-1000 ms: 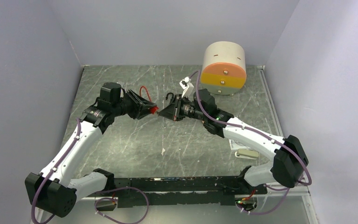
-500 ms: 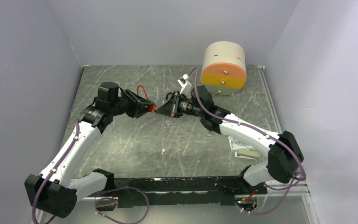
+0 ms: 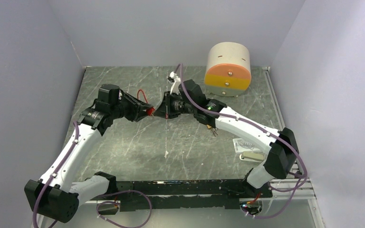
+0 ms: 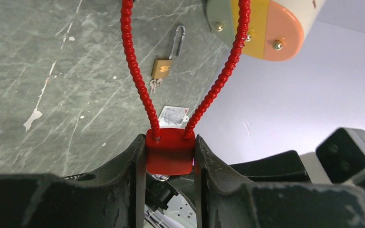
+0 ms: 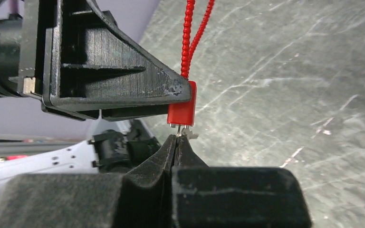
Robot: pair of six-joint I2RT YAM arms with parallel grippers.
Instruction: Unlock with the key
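A small red padlock [image 4: 169, 152] with a red beaded cable loop [image 4: 133, 61] is clamped between my left gripper's [image 4: 169, 142] two fingers. In the top view the padlock [image 3: 148, 110] is held above the table's middle, and my right gripper [image 3: 160, 110] meets it from the right. My right gripper [image 5: 175, 140] is shut, and a thin silver key [image 5: 186, 132] sticks out of its fingertips. The key's tip is in the keyhole of the red padlock [image 5: 181, 110]. How deep the key sits in the lock is hidden.
A brass padlock [image 4: 163, 66] with keys lies on the grey marbled table [image 3: 123, 142]. A cream cylinder with an orange and yellow face [image 3: 228, 69] stands at the back right. A white card [image 3: 244, 144] and a small beige block [image 3: 252, 156] lie at the right.
My right gripper has swung left toward the red padlock and closed fully, gripping the key that is already in the lock. The left arm has shifted a little to the left.
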